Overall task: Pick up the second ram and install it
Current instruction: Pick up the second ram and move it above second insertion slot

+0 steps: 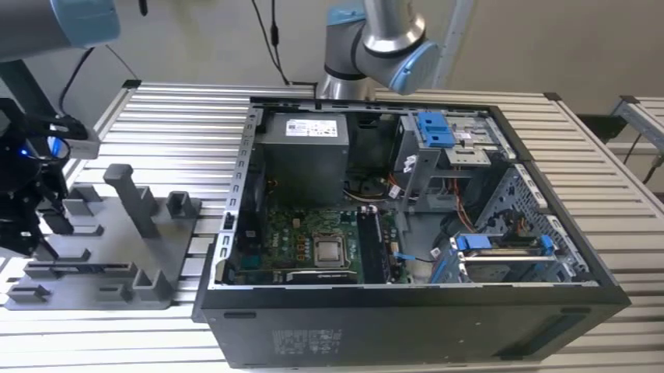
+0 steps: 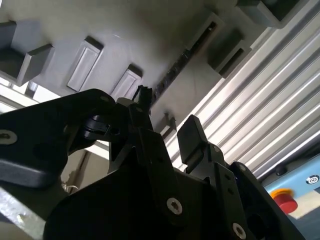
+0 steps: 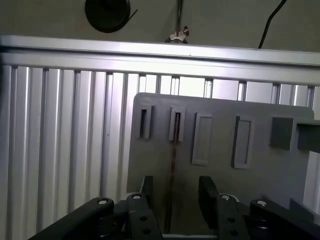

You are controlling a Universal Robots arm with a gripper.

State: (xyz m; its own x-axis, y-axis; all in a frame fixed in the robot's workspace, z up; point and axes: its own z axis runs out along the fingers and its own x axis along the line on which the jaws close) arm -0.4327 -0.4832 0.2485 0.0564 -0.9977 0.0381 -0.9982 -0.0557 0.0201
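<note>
The second ram (image 3: 172, 150) stands on edge in a slot of the grey fixture plate (image 3: 220, 175), showing as a thin dark strip. In the second wrist view the ram (image 2: 175, 75) runs as a dark line across the plate (image 2: 125, 35). My gripper (image 3: 175, 195) is open just above it, with one black finger (image 3: 147, 190) on each side of the strip and a gap on both sides. The second wrist view shows the gripper (image 2: 167, 120) the same way. In the exterior view the gripper (image 1: 40, 225) hangs over the plate (image 1: 104, 295) at the far left.
An open computer case (image 1: 415, 311) lies in the middle of the slatted aluminium table (image 1: 176, 116), with the motherboard (image 1: 301, 241) and its long memory slots (image 1: 372, 245) exposed. Upright posts (image 1: 130, 198) rise from the fixture plate. A red button (image 2: 285, 200) sits beyond the table edge.
</note>
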